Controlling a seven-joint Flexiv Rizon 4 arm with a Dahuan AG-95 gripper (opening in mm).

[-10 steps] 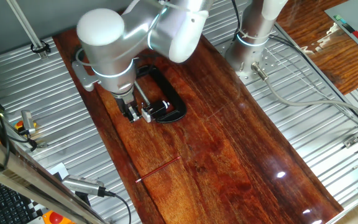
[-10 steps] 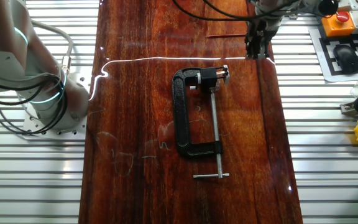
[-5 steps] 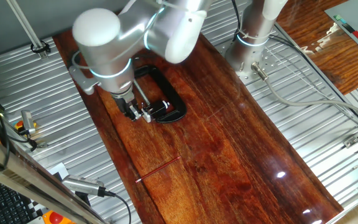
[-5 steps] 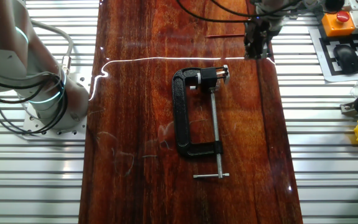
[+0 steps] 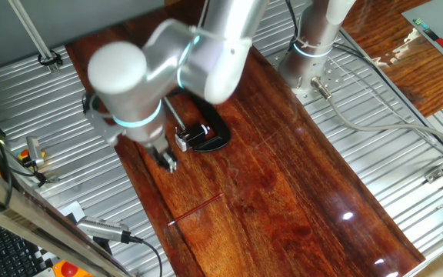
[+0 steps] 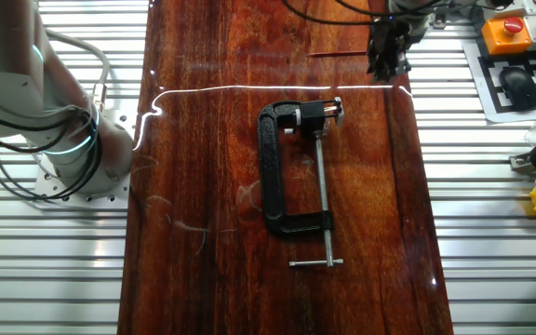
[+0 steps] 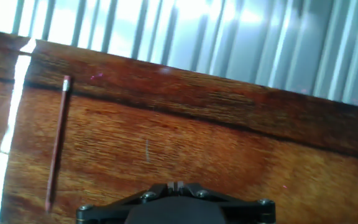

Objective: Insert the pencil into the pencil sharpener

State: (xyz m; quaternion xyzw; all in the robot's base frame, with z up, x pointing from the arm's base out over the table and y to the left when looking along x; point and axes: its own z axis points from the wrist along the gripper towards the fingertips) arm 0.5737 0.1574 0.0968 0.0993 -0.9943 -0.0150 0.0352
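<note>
pencil: thin red pencil flat on the board, free, well apart from the gripper; in the hand view it lies left of the hand; in the other fixed view just beside the gripper, on its left
sharpener: small silvery block at the clamp's screw end, near the gripper, not touching it; in the other fixed view it sits just below the hand
gripper: fingers point down over bare wood; they look close together with nothing between them, but I cannot tell for sure; hand view shows the black hand base and the fingertips
clamp: black C-clamp with steel screw, lying flat behind the gripper; arm hides part of it in one fixed view
in the way: nothing lies between hand and pencil; bare board there
board edge: the hand is near the board edge, ribbed metal table past it
view differences: the other fixed view shows the whole clamp and a light streak across the board; hand view alone shows the pencil's full length close up; one fixed view shows the arm's elbow above the hand
</note>
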